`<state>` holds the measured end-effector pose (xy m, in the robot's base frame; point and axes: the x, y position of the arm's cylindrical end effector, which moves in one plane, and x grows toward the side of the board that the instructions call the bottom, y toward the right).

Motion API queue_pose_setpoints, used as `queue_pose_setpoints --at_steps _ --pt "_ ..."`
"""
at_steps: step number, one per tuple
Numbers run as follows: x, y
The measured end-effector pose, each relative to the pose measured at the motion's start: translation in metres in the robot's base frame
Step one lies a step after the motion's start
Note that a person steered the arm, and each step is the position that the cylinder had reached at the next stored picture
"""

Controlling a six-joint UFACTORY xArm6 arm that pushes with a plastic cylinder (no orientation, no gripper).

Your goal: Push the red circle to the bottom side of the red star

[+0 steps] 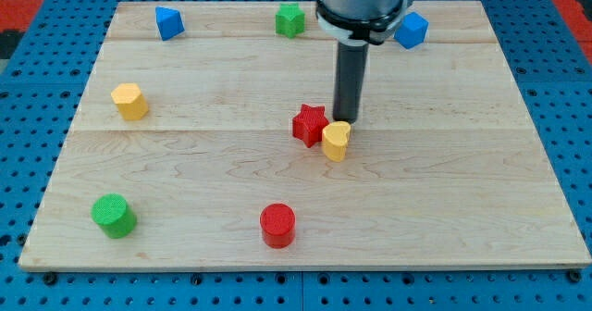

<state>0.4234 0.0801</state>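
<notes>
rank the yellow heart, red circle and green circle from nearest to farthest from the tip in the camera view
From my tip:
1. Yellow heart, just below the tip, beside the red star.
2. Red circle, near the view's bottom, a little left of the tip.
3. Green circle, far off at the view's bottom left.

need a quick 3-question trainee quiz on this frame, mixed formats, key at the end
1. True or false: the red circle already touches the red star.
2. Which block sits closest to my tip? A) green circle B) yellow heart C) blue cube
3. Fill in: the yellow hexagon lies toward the view's ____ side of the board.

Key:
1. False; the circle lies apart, toward the view's bottom.
2. B; the heart is just below the tip and touches the star's right side.
3. left
</notes>
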Motion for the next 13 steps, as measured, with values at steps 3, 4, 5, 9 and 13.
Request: queue_pose_setpoints --at_steps 3,4,5,9,13 --pt "0.194 -0.04" --pt "0.149 -0.116" --pt "0.11 -0.141" --pt "0.071 -0.117" --pt "0.084 -0.084"
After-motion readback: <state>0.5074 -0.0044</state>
